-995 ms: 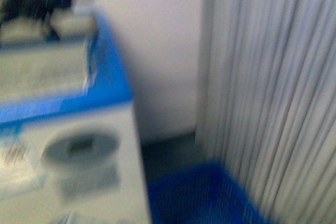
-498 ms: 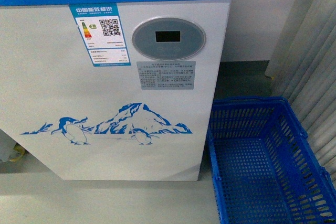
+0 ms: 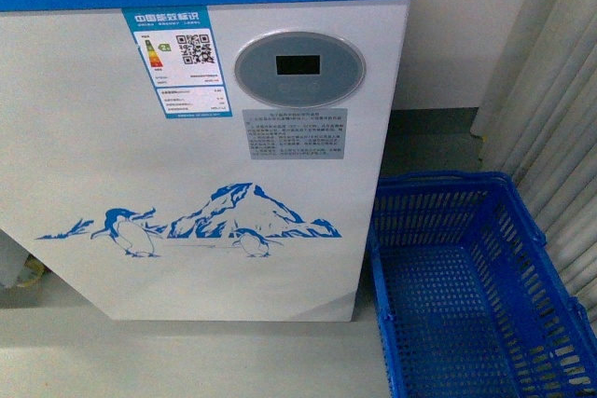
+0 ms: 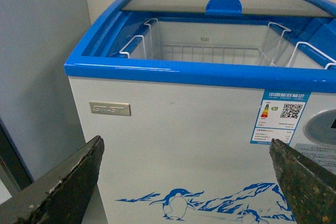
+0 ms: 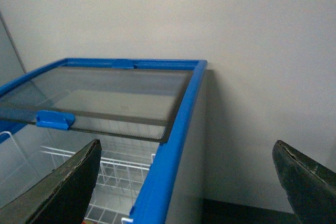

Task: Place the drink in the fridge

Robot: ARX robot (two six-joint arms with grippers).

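Note:
The white chest fridge (image 3: 187, 156) with a blue top rim, penguin-and-mountain picture and oval grey display fills the front view. In the left wrist view the fridge (image 4: 173, 129) has its sliding glass lid pushed to the far side, and white wire baskets show inside. My left gripper (image 4: 191, 182) is open and empty in front of the fridge's front wall. My right gripper (image 5: 194, 182) is open and empty above the fridge's blue rim (image 5: 168, 150). The drink shows in no view. Neither gripper shows in the front view.
A blue plastic basket (image 3: 466, 277), empty, stands on the floor right of the fridge. A white wall is behind, and pale curtain folds (image 3: 560, 118) hang at the right. A grey panel (image 4: 37, 66) stands beside the fridge in the left wrist view.
One second ago the front view was blurred and aimed higher, at the fridge's top corner. Since half a second ago it holds steady on the fridge front, almost unchanged.

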